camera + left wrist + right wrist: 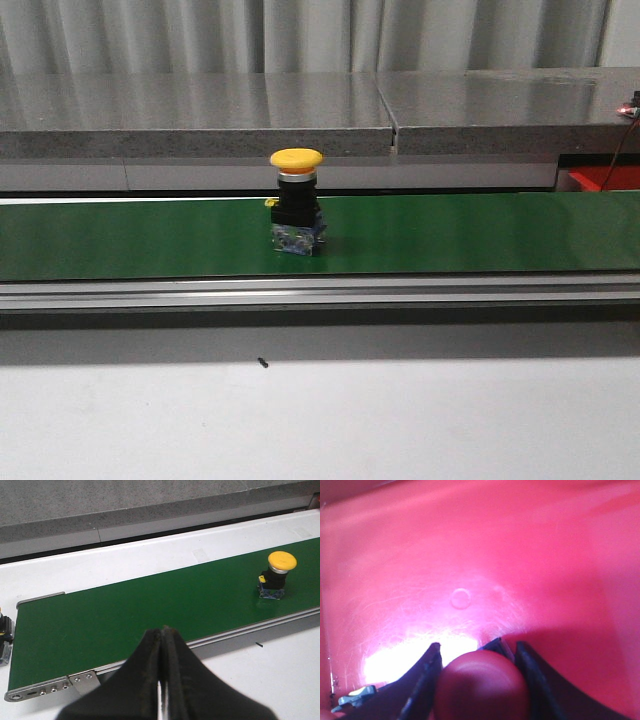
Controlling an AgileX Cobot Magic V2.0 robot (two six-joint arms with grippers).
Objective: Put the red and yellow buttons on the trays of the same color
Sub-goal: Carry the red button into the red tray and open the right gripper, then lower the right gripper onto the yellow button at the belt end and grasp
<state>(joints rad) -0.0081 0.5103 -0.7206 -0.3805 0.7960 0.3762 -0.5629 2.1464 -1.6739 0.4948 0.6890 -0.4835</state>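
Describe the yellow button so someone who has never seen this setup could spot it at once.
Find the long green conveyor belt running across the front view, in front of the grey stone ledge. Near its middle stands the yellow button, upright on the belt. It is the only thing on the belt in that view: a yellow domed cap on a silver collar, over a black body with a bluish base.

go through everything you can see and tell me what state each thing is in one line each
yellow button: upright on the green conveyor belt, cap up, ungripped.
red button: held between the right end effector's fingers over the red tray.
left end effector: shut, empty, apart from the yellow button.
right end effector: shut on the red button.
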